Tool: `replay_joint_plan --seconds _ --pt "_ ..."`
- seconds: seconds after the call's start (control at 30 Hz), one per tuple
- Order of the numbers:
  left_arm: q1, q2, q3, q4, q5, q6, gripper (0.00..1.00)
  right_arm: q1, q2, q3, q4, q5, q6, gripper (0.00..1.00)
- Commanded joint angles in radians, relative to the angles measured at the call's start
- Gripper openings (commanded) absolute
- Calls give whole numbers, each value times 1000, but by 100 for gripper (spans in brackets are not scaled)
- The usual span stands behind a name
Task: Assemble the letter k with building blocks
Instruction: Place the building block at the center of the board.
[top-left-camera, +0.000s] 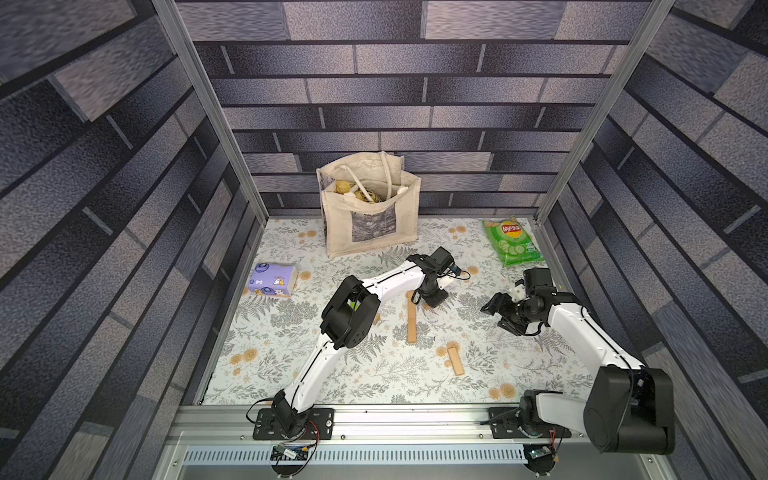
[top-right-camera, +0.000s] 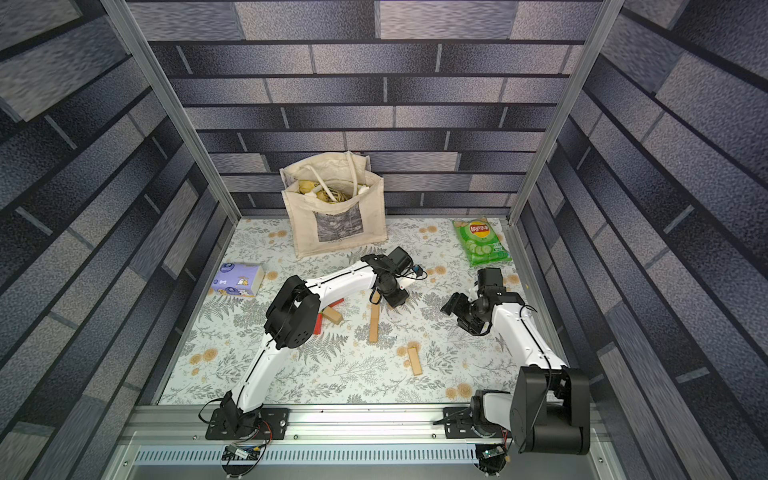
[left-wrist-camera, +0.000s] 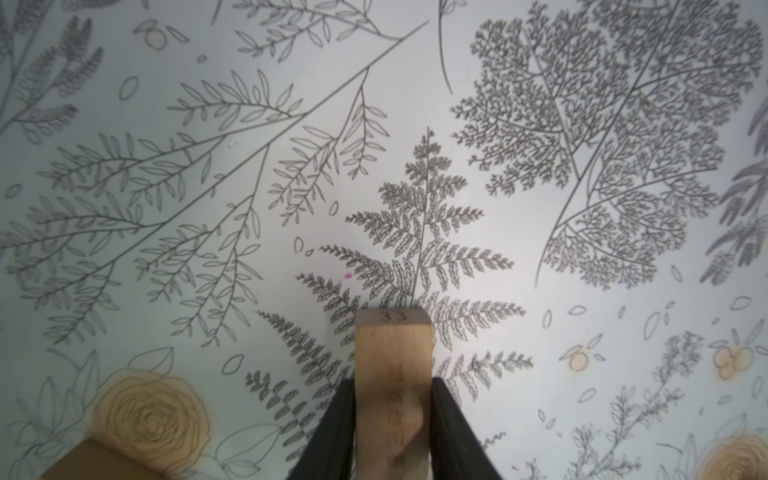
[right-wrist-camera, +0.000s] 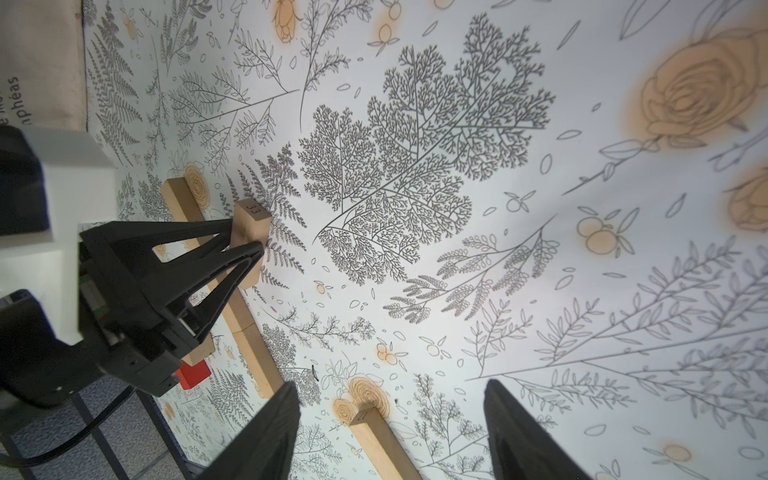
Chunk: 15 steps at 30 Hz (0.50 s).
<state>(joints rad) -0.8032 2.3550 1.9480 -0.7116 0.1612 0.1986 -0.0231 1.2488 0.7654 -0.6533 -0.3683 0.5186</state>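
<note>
- In both top views, a straight row of plain tan wooden blocks (top-left-camera: 411, 322) lies end to end on the pale floral-print tabletop (top-left-camera: 291, 374).
- The black left claw (top-left-camera: 430, 300) points down at the row's far end, just right of it. Its jaws cannot be read from here.
- The black right claw (top-left-camera: 490, 306) hangs well to the right of the row, level with the row's far half.
- A loose tan wooden block (top-left-camera: 456, 360) lies flat to the right of the row's near end, apart from it.
- In a top view, two red wooden blocks (top-right-camera: 332, 302) and a short tan block (top-right-camera: 333, 316) lie left of the row, partly hidden by the left arm.
- In the left wrist view, a tan wooden block stamped 33 (left-wrist-camera: 392, 345) sits between the two black fingers (left-wrist-camera: 332, 428), which press against its long sides.
- In the right wrist view, the stamped block, in the left claw's pinch, slants away from the row, with its pinched end beside the row.
- There the right claw's jaws stand wide apart with nothing between them, above bare tabletop.
</note>
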Motion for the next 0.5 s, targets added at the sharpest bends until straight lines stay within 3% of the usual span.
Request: replay_joint_plan --seconds 0.0,0.47 --pt "6 -53 -24 -24 26 42 37 -5 -24 -10 -10 -5 9 72" --pt "-1 -21 36 -34 3 17 44 -5 -42 -13 -21 -2 7 72"
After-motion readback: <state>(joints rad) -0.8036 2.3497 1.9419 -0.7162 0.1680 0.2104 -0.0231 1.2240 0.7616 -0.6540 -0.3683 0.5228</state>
